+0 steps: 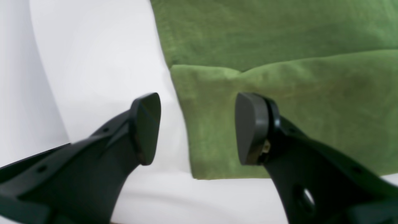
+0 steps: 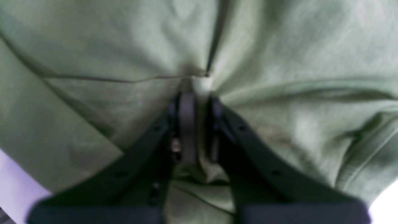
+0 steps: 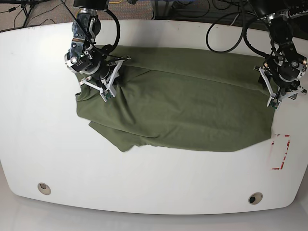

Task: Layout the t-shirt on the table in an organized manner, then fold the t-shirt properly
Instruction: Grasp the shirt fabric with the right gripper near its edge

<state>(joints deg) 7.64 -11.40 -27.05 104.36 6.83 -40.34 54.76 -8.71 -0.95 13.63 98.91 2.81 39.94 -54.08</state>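
Note:
The olive-green t-shirt (image 3: pixel 192 106) lies spread and wrinkled across the white table (image 3: pixel 154 192), with a sleeve bunched at its left end. My right gripper (image 3: pixel 106 93) is at that left end; in the right wrist view it (image 2: pixel 196 93) is shut on a pinched fold of the t-shirt (image 2: pixel 93 46). My left gripper (image 3: pixel 273 101) is at the shirt's right edge. In the left wrist view it (image 1: pixel 199 129) is open and empty, its fingers astride a folded edge of the t-shirt (image 1: pixel 279 37), with white table (image 1: pixel 93 62) under the left finger.
A red-and-white tape rectangle (image 3: pixel 280 153) lies just below the shirt's right corner. Two grommet holes (image 3: pixel 44 188) (image 3: pixel 255 198) sit near the front edge. Cables (image 3: pixel 226 29) run behind the table's far edge.

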